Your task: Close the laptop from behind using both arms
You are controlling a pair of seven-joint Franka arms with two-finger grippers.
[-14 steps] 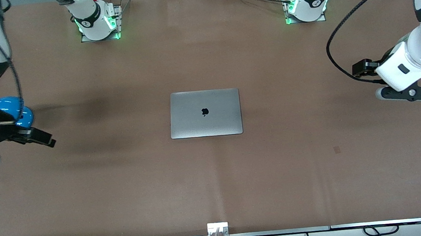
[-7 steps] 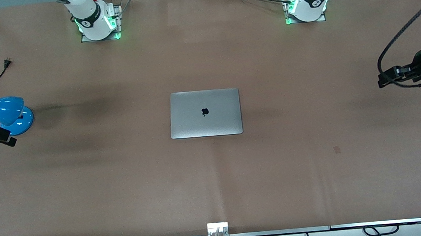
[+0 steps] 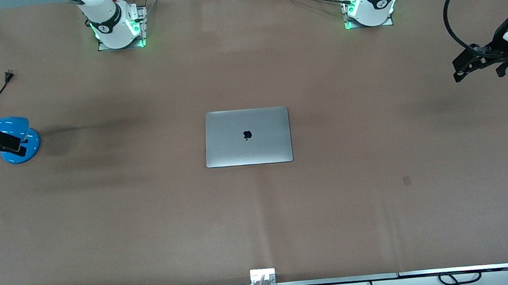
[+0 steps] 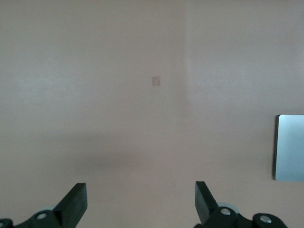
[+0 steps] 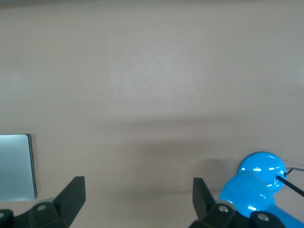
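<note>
The silver-grey laptop (image 3: 248, 137) lies flat in the middle of the brown table, its lid down and the black apple logo facing up. One edge of it shows in the left wrist view (image 4: 290, 147) and in the right wrist view (image 5: 16, 166). My left gripper (image 3: 461, 66) hangs open over the table near the left arm's end, well apart from the laptop, with nothing between its fingers (image 4: 141, 199). My right gripper (image 3: 8, 142) is open over the blue lamp at the right arm's end, also holding nothing (image 5: 138, 197).
A blue desk lamp (image 3: 23, 149) stands at the right arm's end of the table (image 5: 254, 183), its cord and plug (image 3: 8, 75) trailing toward the bases. A small tape mark (image 3: 406, 180) sits on the table nearer the front camera.
Both arms have drawn outward from the laptop toward their ends of the table and a little toward the bases. The laptop has not moved.
</note>
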